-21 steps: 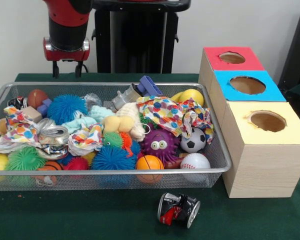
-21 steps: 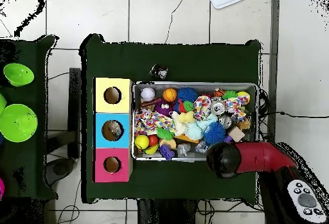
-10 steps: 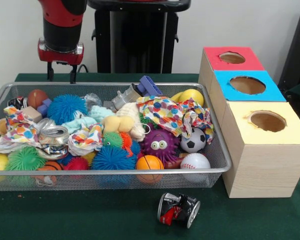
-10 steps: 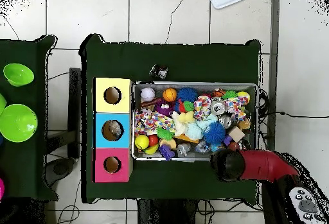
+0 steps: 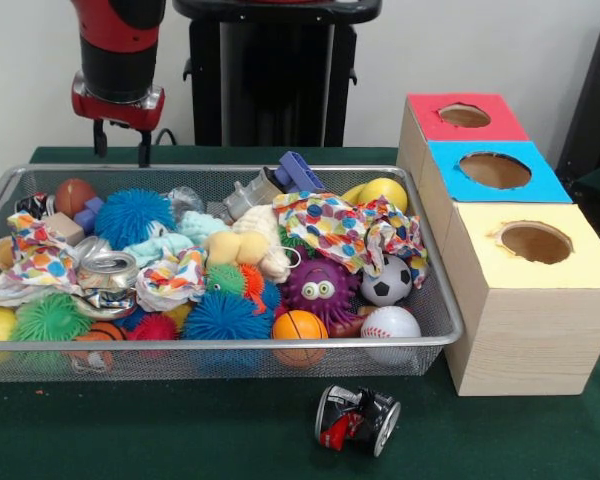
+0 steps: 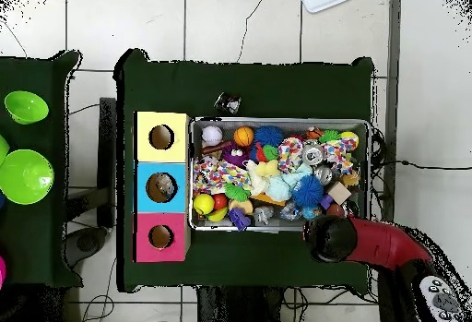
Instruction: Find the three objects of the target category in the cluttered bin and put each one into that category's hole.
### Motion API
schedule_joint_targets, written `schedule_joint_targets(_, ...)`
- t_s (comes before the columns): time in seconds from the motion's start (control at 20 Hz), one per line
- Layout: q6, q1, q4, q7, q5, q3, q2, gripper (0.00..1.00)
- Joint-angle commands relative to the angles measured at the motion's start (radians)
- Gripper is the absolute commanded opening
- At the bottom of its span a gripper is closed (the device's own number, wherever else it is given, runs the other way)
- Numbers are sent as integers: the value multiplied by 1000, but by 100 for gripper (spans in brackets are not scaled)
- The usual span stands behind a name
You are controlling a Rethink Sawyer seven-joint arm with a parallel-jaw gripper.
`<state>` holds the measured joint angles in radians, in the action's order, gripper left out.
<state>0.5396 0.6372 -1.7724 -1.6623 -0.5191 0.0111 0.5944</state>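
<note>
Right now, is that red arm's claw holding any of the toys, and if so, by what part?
Nothing is held. The gripper hangs open and empty above the far corner of the mesh bin, clear of the toys.

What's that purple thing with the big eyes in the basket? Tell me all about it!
The purple monster toy is round and looks rubbery, with stubby spikes all over and two big white eyes with dark pupils facing the front camera. It sits upright near the front of the wire basket, under the edge of a spotted cloth. A soccer ball and an orange ball press against it.
</note>
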Motion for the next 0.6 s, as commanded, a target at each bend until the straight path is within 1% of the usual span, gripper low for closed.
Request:
schedule_joint_targets(0.05, -136, 9, -21, -284, 46, 73, -84, 100)
schedule_joint_targets(0.35, -216, -4, -62, -293, 97, 89, -92, 100)
schedule_joint_targets(0.6, -269, -42, -101, -308, 148, 118, -93, 100)
